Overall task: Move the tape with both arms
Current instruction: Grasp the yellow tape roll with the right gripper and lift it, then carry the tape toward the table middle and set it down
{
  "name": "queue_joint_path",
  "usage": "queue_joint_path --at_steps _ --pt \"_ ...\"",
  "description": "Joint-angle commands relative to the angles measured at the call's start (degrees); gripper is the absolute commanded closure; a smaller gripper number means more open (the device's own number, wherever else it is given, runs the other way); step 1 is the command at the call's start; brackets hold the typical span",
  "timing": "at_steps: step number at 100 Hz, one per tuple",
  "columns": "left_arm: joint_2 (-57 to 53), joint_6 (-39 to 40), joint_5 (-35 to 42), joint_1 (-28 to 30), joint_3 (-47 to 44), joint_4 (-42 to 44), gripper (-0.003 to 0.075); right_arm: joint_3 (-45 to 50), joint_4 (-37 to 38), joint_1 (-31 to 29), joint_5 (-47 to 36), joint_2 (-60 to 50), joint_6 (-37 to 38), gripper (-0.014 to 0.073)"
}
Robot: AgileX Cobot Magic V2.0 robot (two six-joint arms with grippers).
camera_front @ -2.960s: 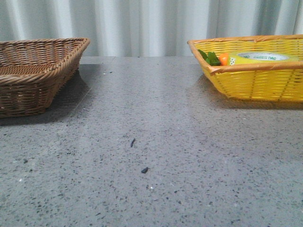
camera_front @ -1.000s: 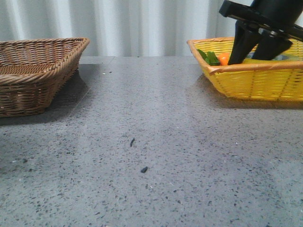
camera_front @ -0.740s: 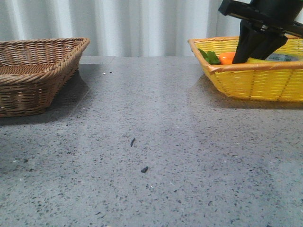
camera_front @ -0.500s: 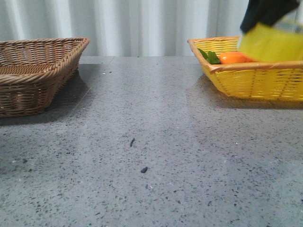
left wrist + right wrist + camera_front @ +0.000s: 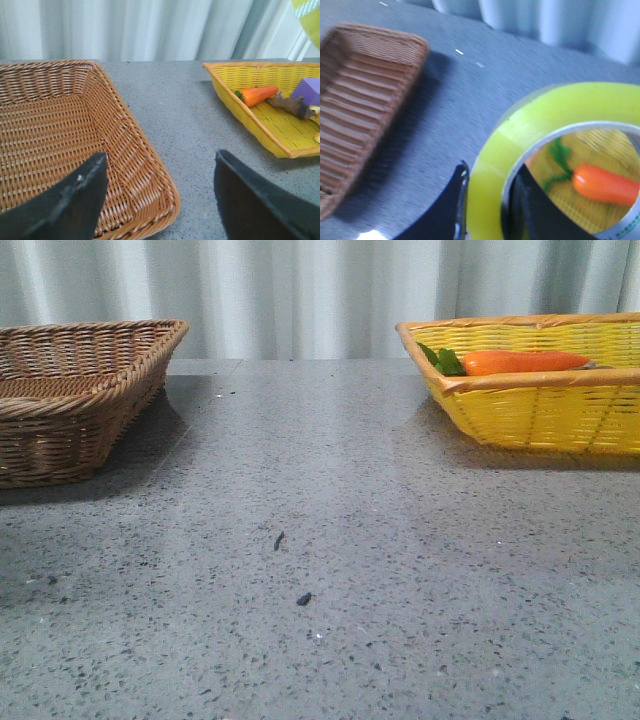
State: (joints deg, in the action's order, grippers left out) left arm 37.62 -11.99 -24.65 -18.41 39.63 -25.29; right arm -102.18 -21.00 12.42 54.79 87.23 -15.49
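The tape (image 5: 535,130), a wide roll of translucent yellow, hangs in the air in my right gripper (image 5: 487,200). That gripper is shut on the roll's wall, one finger outside and one inside the ring. A yellow edge of the tape (image 5: 311,12) also shows high in the left wrist view. My left gripper (image 5: 160,154) is open and empty, over the near corner of the brown wicker basket (image 5: 55,130). The front view shows neither gripper nor the tape.
The brown wicker basket (image 5: 70,390) stands at the left of the grey table. A yellow basket (image 5: 540,405) at the right holds an orange carrot (image 5: 520,362). The left wrist view also shows a purple block (image 5: 309,91) and a brown piece (image 5: 290,104) in it.
My right gripper came down into the yellow basket, shut on the tape and lifted it up out of the front view. The carrot now lies uncovered.
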Motion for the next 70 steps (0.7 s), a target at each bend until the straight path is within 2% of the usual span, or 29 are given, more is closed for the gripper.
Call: queue_joint_path --at_steps 1,40,55,70 --pt "0.62 -0.25 4.40 -0.42 2.10 -1.10 0.0294 -4.55 -1.08 2.62 -5.81 -1.39 -0.31 0.0651" --pt "1.24 -0.25 3.77 -0.48 2.10 -1.10 0.0294 -7.80 -0.69 15.51 -4.54 9.34 -0.31 0.0652" --pt "1.24 -0.25 3.77 -0.48 2.10 -1.10 0.0294 -7.80 -0.29 16.13 -1.73 15.87 -0.31 0.0652" --pt "1.24 -0.25 2.87 -0.48 2.10 -1.10 0.0294 -7.80 3.58 16.13 0.14 21.61 -0.21 0.0652"
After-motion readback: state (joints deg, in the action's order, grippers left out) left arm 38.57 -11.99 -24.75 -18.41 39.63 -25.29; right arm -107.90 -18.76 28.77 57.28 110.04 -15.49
